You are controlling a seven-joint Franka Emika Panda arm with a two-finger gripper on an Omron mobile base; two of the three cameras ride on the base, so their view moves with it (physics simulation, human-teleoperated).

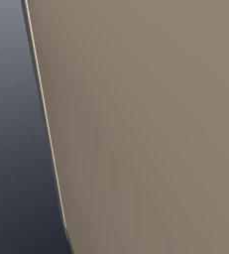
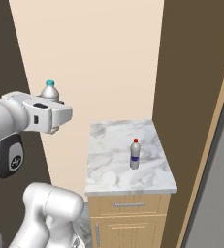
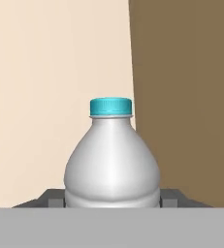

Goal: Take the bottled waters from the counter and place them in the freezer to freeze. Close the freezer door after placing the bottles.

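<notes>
Gripper (image 3: 112,202) grips teal-capped bottle (image 3: 112,160); red-capped bottle (image 2: 135,154) stands on counter (image 2: 108,164).

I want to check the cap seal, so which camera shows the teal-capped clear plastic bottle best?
The hand view: the teal-capped clear plastic bottle sits close and centred, cap and shoulders plain. The right base view shows just its top, small, above the white arm. The left base view gives nothing of it.

White arm (image 2: 21,116), seemingly dark joints
</notes>
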